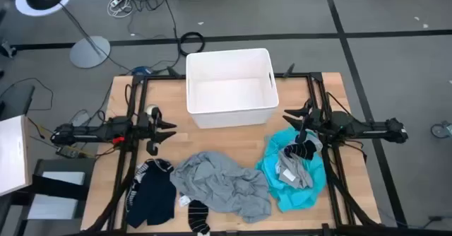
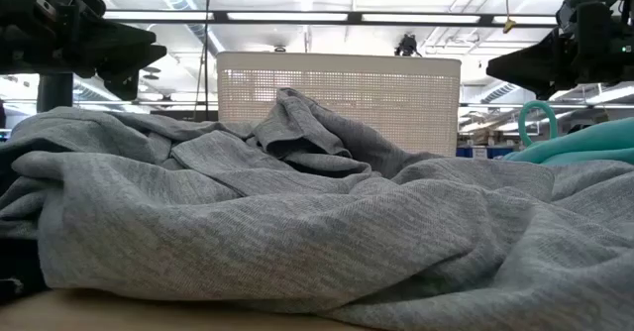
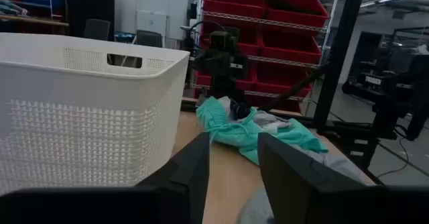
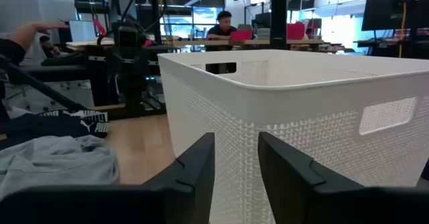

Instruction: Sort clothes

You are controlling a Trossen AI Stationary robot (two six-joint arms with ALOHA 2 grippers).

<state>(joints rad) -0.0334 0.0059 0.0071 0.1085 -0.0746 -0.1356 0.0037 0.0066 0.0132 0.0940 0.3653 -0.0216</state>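
Observation:
A large grey shirt (image 1: 219, 183) lies crumpled on the table's near middle. A turquoise shirt (image 1: 296, 172) lies at the near right with grey and dark pieces on top of it. A navy white-striped garment (image 1: 152, 190) lies at the near left. Black-and-white striped socks (image 1: 198, 217) lie at the near edge. My left gripper (image 1: 169, 128) is open and empty above the table, left of the white bin (image 1: 229, 87). My right gripper (image 1: 291, 118) is open and empty, right of the bin, above the turquoise shirt's far edge.
The white perforated plastic bin stands at the table's far middle, between the two grippers. Black frame rails (image 1: 134, 137) run along the table's left and right sides. People sit in the room beyond the table in the right wrist view (image 4: 224, 24).

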